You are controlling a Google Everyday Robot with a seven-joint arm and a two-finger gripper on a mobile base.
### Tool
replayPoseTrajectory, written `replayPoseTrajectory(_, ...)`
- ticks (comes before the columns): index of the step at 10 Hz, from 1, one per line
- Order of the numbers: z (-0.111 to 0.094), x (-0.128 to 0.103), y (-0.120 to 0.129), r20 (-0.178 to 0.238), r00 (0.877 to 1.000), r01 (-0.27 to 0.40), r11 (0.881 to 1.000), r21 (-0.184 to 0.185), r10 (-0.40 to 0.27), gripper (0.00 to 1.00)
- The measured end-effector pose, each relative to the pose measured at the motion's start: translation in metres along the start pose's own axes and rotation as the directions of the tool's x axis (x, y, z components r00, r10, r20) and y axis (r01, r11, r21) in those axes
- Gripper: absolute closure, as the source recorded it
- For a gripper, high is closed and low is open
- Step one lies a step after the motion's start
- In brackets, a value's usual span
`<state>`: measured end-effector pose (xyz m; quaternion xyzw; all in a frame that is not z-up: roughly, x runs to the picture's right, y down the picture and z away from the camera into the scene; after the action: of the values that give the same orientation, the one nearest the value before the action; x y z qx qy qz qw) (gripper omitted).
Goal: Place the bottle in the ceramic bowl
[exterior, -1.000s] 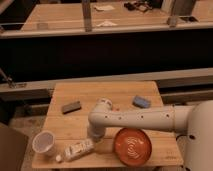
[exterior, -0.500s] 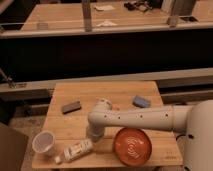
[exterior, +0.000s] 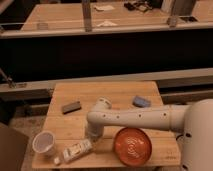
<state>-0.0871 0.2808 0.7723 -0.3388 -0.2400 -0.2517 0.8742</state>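
Note:
A white bottle (exterior: 76, 150) lies on its side near the front left of the wooden table (exterior: 110, 92). The ceramic bowl (exterior: 132, 146), orange-red with a pale spiral pattern, stands at the front right. My gripper (exterior: 93, 135) points down at the end of the white arm (exterior: 140, 118), just above and right of the bottle's upper end, between the bottle and the bowl. The arm leaves the gripper's tips in view.
A white cup (exterior: 44, 143) stands at the front left corner next to the bottle. A dark flat block (exterior: 71, 107) lies mid-left and a blue block (exterior: 141, 102) at the back right. A dark counter wall rises behind the table.

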Motion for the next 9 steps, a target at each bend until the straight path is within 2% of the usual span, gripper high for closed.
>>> replayPoseTrajectory(1, -0.003, -0.002, -0.001, 0.001, 1.0, 0.006, 1.0, 0.002, -0.006, 0.97)
replayPoseTrajectory(5, -0.018, -0.006, -0.005, 0.005, 1.0, 0.027, 1.0, 0.003, -0.027, 0.96)
replayPoseTrajectory(7, -0.003, -0.005, -0.005, 0.014, 0.999, 0.035, 0.999, -0.003, -0.035, 0.85)
replayPoseTrajectory(9, -0.001, -0.008, -0.009, 0.02, 0.999, 0.049, 0.999, -0.01, -0.049, 0.66)
